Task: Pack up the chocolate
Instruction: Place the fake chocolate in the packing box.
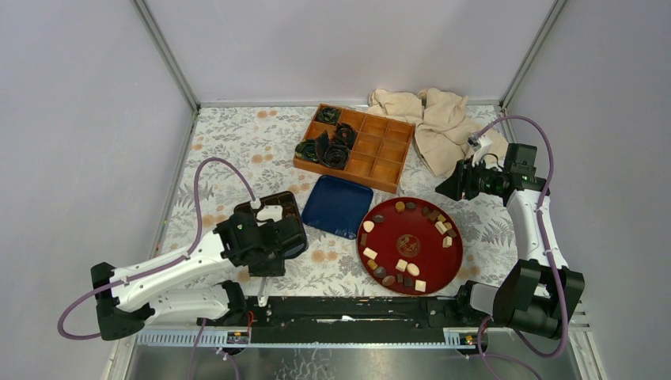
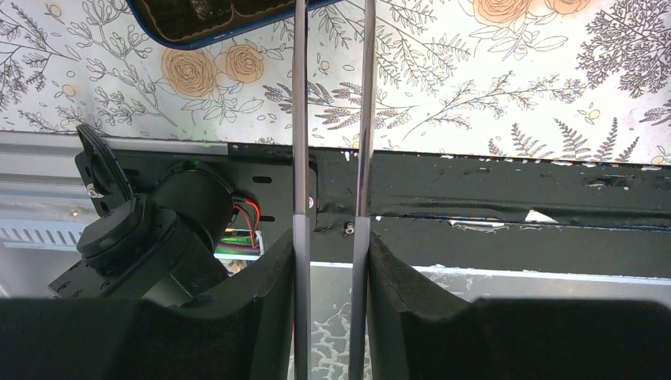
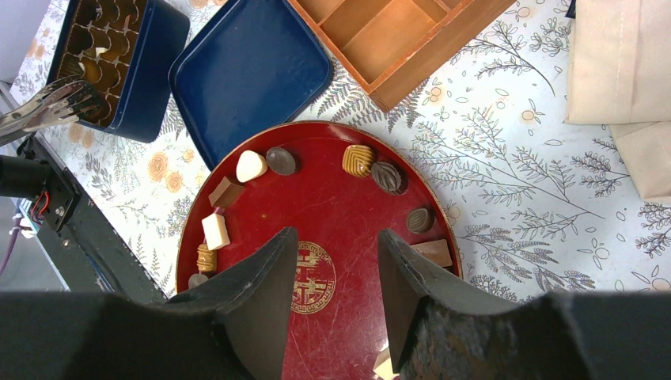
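Chocolates [image 3: 358, 160] in dark brown, mid-brown and cream lie in a loose ring round the edge of one red plate [image 1: 411, 226], near the front of a flowered counter [image 1: 237, 150]. From above I count about twenty. A few touch, so the exact number is unsure. None is gripped.

Right claw [image 3: 335, 233] hangs above the plate, released, its two fingers apart with nothing between them. It is likely placed there because the sweets are within its reach. Left claw [image 2: 331, 237] is clenched on one pair of thin metal tongs [image 2: 299, 119], whose two blades stand apart and carry nothing. The tongs point toward the blue box, away from the black rail at the counter's near edge. They are probably used because each sweet is far smaller than a claw.

One blue box [image 3: 154, 63] with gold-lined cells sits left of the plate, partly under the left claw. One cell seems to hold a pale piece, though it is too small to be sure. One blue lid [image 1: 338, 206] lies flat between box and plate, so the cells are open for filling. Behind them stands one divided wooden tray [image 1: 380, 154] with four or five crumpled black paper cups [image 1: 336, 154] at its left end. One beige cloth [image 1: 435, 123] is bunched to its right.
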Controlling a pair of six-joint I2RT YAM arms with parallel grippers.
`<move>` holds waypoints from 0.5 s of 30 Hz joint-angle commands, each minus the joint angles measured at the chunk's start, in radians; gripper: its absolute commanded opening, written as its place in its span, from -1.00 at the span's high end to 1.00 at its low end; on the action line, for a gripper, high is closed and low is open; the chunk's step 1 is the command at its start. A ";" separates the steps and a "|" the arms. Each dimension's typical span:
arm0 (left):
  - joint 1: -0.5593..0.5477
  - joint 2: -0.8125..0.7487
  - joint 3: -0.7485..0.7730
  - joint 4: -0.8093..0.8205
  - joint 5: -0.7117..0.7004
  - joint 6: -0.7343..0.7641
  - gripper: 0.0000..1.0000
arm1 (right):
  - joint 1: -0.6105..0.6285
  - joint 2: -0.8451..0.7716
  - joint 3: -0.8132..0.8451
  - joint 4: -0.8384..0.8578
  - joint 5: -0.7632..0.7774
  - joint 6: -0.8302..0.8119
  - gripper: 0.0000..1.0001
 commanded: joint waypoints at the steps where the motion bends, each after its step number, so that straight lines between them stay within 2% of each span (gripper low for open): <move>1: 0.007 0.009 0.002 0.004 -0.019 0.008 0.20 | -0.007 0.007 0.004 -0.012 -0.024 -0.012 0.01; 5: 0.007 0.012 0.007 0.003 -0.022 0.013 0.09 | -0.007 0.007 0.004 -0.012 -0.024 -0.012 0.01; 15: 0.006 0.008 0.068 -0.017 -0.055 0.010 0.09 | -0.007 0.008 0.004 -0.013 -0.024 -0.013 0.01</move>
